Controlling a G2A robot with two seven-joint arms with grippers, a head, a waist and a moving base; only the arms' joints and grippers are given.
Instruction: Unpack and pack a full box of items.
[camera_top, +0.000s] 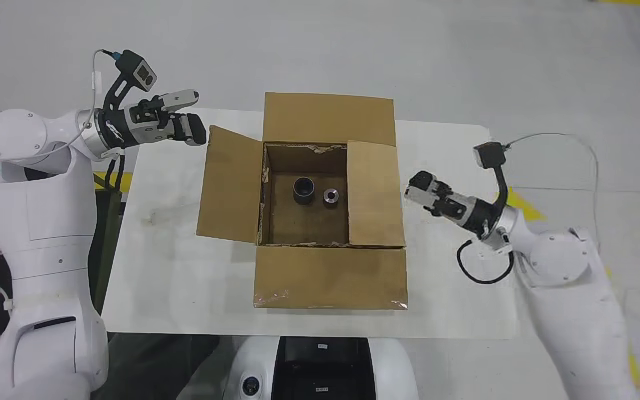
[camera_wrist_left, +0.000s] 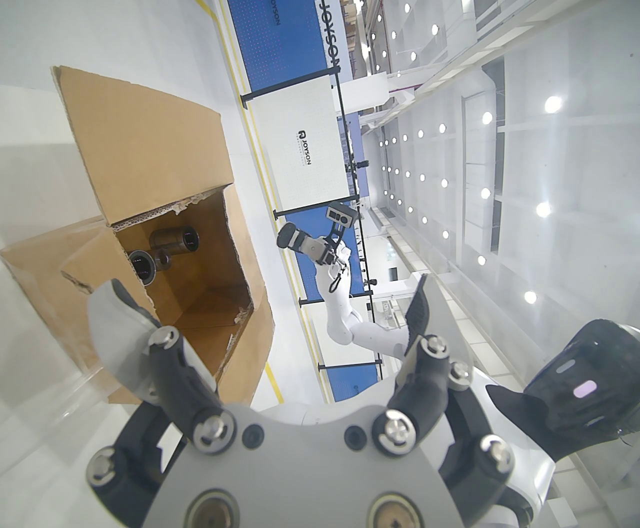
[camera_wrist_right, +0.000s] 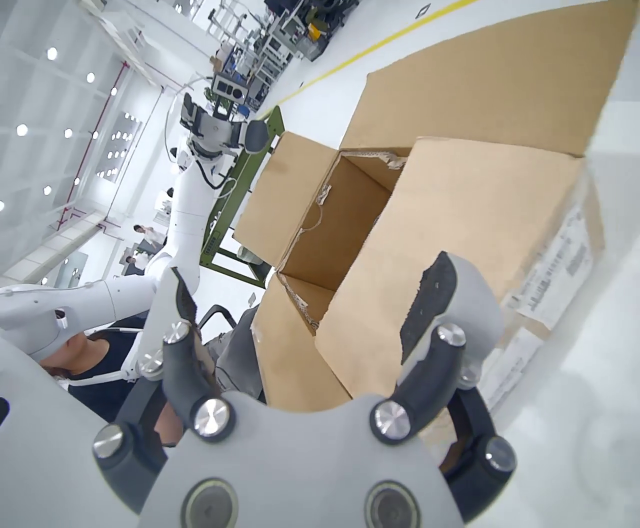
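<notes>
Two cylinders (camera_top: 303, 189) in box (camera_top: 230, 185), top view | left jaws apart | right jaws apart

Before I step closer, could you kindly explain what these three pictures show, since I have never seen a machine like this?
It is a robot with two arms, each ending in a gripper. One picture looks down from above its arms; the other two come from cameras on its wrists. On the white table stands an open cardboard box, flaps spread. Inside lie a larger dark cylinder and a smaller cylinder beside it. The left gripper and the right gripper hang on either side of the box, both open and holding nothing.
</notes>
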